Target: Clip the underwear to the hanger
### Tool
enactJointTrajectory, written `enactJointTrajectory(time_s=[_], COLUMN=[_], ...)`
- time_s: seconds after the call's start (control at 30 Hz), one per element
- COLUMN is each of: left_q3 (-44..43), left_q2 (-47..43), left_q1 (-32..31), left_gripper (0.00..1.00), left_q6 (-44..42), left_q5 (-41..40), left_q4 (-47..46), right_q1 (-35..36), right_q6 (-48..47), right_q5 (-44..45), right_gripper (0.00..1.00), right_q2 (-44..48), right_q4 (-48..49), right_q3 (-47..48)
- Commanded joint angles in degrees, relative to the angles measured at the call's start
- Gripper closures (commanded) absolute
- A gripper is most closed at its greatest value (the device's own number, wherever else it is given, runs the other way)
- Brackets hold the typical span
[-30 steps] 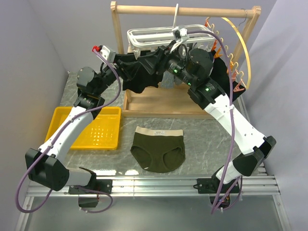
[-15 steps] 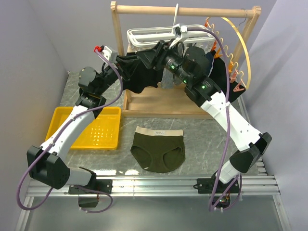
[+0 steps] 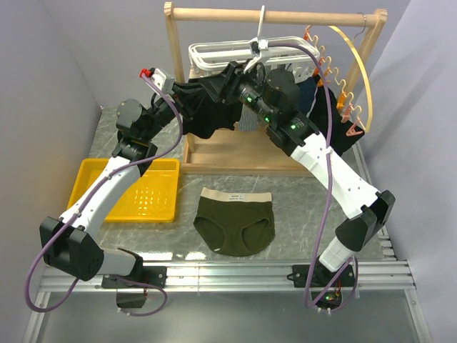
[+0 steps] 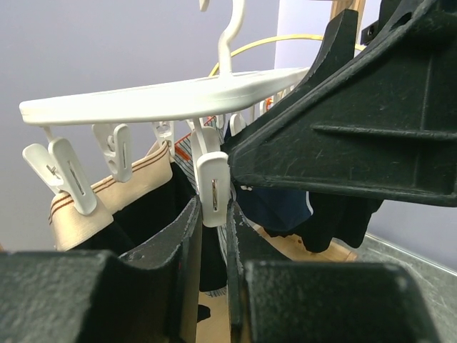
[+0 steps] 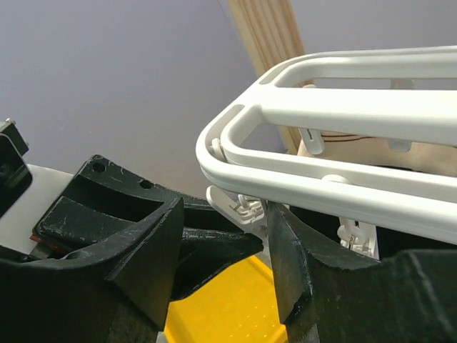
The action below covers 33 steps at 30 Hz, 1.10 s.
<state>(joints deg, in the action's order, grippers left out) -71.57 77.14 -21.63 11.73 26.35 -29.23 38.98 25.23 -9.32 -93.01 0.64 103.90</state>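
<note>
The olive-green underwear [image 3: 235, 221] with its beige waistband lies flat on the table, in front of the rack and untouched. The white grid hanger [image 3: 214, 56] hangs by its hook from the wooden bar. My left gripper [image 4: 213, 214] is shut on one dangling white clip [image 4: 212, 182] under the hanger's frame [image 4: 164, 96]. My right gripper [image 5: 225, 214] is open just below the hanger's corner [image 5: 235, 153], with the same white clip [image 5: 239, 204] between its jaws, against the right finger. In the top view both grippers meet at the hanger's front, left [image 3: 230, 77] and right [image 3: 250, 70].
A yellow tray [image 3: 93, 179] sits at the left of the table. The wooden rack [image 3: 278, 14] with its base [image 3: 243, 153] stands at the back. It carries black garments [image 3: 207, 114], a navy garment [image 4: 278, 204] and a wooden hoop [image 3: 360, 64] with orange clips.
My left gripper has closed on the white clip. The right arm has moved slightly left, bringing its open jaws under the hanger's corner. The underwear has not moved.
</note>
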Motion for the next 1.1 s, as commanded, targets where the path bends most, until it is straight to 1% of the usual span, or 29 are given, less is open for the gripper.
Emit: enactJointTrajectory(time_s=[0.0,0.3,0.37,0.47,0.5,0.57,0.6,0.63,0.7,0.73,0.77,0.8,0.83,0.87,0.93,1.0,1.07], left_q3=[-1.5,-1.6,-1.7,-1.7,-1.8,-2.1,-2.3,-2.5,-2.9,-3.0,-3.0,-3.0,-3.0,-3.1,-3.4,-4.0,-4.9], left_q2=[-0.9,-0.9,-0.9,-0.9,-0.9,-0.9,-0.8,-1.0,-1.0,-1.1,-1.2,-1.3,-1.4,-1.4,-1.3,-1.1,-0.6], left_q1=[-0.3,-0.3,-0.3,-0.4,-0.4,-0.4,-0.4,-0.3,-0.4,-0.4,-0.3,-0.4,-0.4,-0.4,-0.4,-0.4,-0.4], left_gripper=[0.96,0.97,0.97,0.96,0.96,0.9,0.88,0.81,0.75,0.69,0.66,0.63,0.57,0.54,0.48,0.48,0.51], left_q6=[0.4,0.4,0.3,0.4,0.6,0.6,0.7,0.8,0.6,0.5,0.4,0.4,0.4,0.2,0.1,0.3,0.4], left_q5=[2.7,4.0,4.4,4.9,4.9,4.9,4.8,4.6,4.3,4.2,4.1,4.0,4.0,3.9,3.4,3.0,3.0], left_q4=[-1.4,-0.4,-0.1,-0.1,-0.1,0.4,0.7,0.8,1.5,1.8,2.1,2.4,2.7,3.0,3.0,3.1,3.0], right_q1=[1.0,2.1,2.2,2.2,2.3,2.2,2.2,2.2,2.2,2.2,2.2,2.2,2.2,2.2,2.2,2.2,2.2], right_q6=[-2.4,-5.0,-5.4,-5.9,-6.0,-5.9,-5.6,-5.5,-5.1,-4.9,-4.8,-4.7,-4.5,-4.4,-4.1,-3.7,-3.1], right_q5=[1.2,5.0,5.4,5.8,6.0,6.2,6.1,6.2,5.9,5.9,5.8,5.8,5.8,6.2,6.2,6.2,5.7], right_gripper=[0.43,0.44,0.47,0.58,0.63,0.7,0.77,0.79,0.86,0.88,0.89,0.93,0.97,1.0,1.0,1.0,1.0], right_q2=[-0.1,-1.3,-1.5,-1.7,-1.9,-1.9,-1.8,-1.7,-1.5,-1.5,-1.3,-1.3,-1.2,-1.1,-1.1,-0.9,-0.6], right_q4=[4.6,4.2,4.4,4.1,3.8,3.7,3.6,3.5,3.3,3.3,3.3,3.2,3.3,3.3,3.3,3.3,3.4], right_q3=[2.7,3.9,4.0,4.7,5.1,5.2,5.0,4.9,4.9,4.9,4.9,4.9,4.8,4.7,4.6,4.2,3.7])
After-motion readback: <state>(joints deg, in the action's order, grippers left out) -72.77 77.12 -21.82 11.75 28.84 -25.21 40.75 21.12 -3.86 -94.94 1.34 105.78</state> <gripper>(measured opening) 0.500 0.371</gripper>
